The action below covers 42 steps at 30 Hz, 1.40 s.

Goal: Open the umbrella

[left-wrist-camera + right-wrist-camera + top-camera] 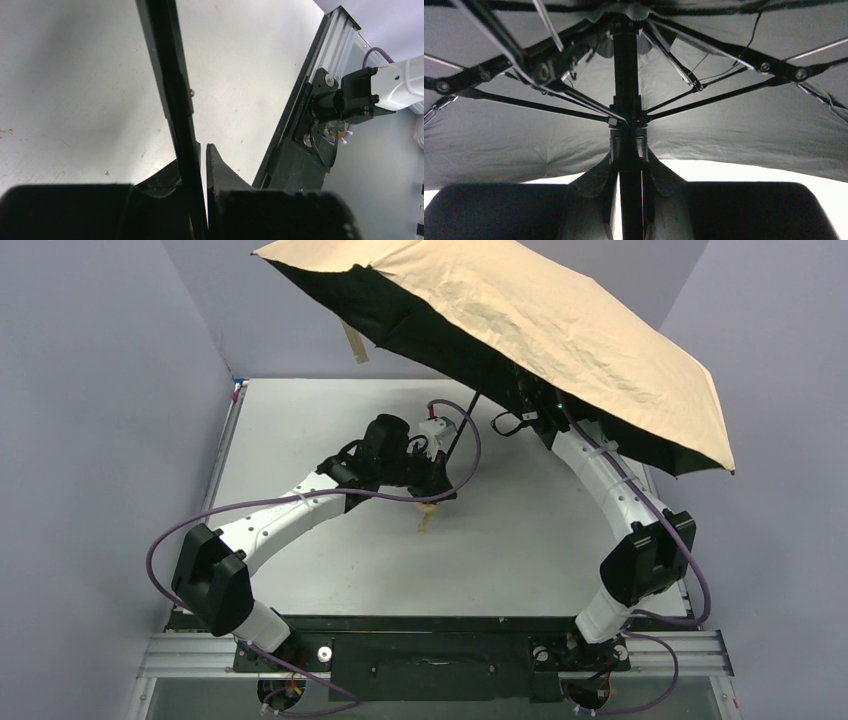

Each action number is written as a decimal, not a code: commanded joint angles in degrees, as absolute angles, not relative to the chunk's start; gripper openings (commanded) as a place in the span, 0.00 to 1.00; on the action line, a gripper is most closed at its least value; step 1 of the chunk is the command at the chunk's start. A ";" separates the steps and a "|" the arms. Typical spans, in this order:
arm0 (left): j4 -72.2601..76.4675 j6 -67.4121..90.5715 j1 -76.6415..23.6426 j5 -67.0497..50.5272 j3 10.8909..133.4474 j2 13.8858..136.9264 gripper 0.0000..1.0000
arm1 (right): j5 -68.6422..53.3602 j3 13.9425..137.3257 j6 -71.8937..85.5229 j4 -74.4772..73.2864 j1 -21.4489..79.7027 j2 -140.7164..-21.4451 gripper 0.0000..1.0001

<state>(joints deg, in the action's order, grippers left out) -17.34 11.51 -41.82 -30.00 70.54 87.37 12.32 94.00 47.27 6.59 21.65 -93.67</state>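
The umbrella (520,330) is open: its peach-tan canopy with black lining spreads high over the back right of the table. Its thin black shaft (460,430) slants down to the small tan handle (428,512), well above the table top. My left gripper (440,475) is shut on the lower shaft (172,90), which runs between its fingers (220,165). My right gripper (525,405) sits under the canopy, closed around the shaft (625,75) just below the runner (626,142), with ribs fanning out above. Thin slivers of light show beside the shaft there.
The white table (300,410) is boxed in by grey walls on three sides. A black cable loop (505,425) hangs from the right gripper, and a tan strap (355,345) dangles from the canopy edge. A metal rail (430,650) runs along the near edge. The right arm's base (375,95) shows in the left wrist view.
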 commanded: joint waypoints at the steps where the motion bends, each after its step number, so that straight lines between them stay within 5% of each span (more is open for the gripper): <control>1: -42.70 4.13 -44.78 -38.84 63.76 88.23 0.00 | 35.60 106.03 45.74 36.66 8.94 -93.09 0.14; 18: -46.57 2.01 -45.15 -36.67 62.46 88.35 0.00 | 35.74 111.85 43.29 38.50 4.45 -95.84 0.22; 29: -41.85 3.69 -42.54 -36.68 68.50 89.59 0.00 | 13.11 98.89 46.55 37.90 8.40 -91.49 0.00; 38: -24.74 10.96 -36.19 -35.40 76.09 90.78 0.00 | 4.17 81.51 44.37 38.27 18.90 -85.47 0.26; 42: -15.27 15.39 -34.84 -34.78 74.04 88.45 0.00 | 3.10 75.25 45.20 37.24 22.86 -83.86 0.28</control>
<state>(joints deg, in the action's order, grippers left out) -22.17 9.13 -37.19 -35.14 74.19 90.61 6.57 78.76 44.71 28.71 18.81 -89.34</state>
